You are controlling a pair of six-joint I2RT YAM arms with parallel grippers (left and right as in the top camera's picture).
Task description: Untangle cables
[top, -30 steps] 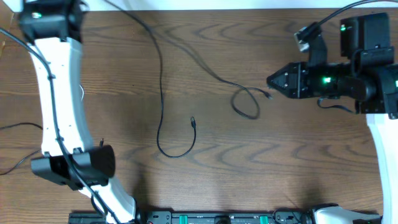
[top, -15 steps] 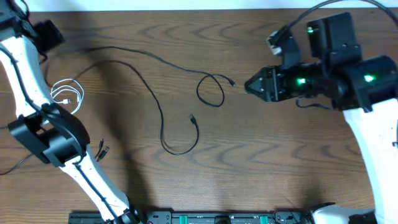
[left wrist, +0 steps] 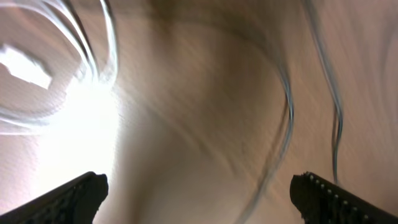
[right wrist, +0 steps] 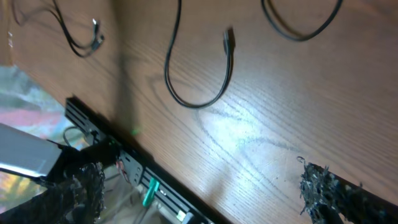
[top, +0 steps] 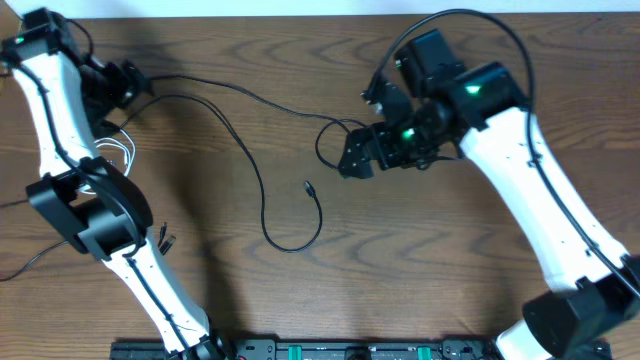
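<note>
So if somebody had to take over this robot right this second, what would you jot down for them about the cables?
Left gripper: open, empty, at the far left near the white cable.
Right gripper: open, empty, beside the end loop of the upper black cable.
Lower black cable: lies in a U in the middle, its plug free.
Done: the cables lie spread out, and no knot shows in the middle.
Left: the two black cables run close together near the left gripper, and I cannot tell whether they cross there. The end loop probably wants straightening.
</note>
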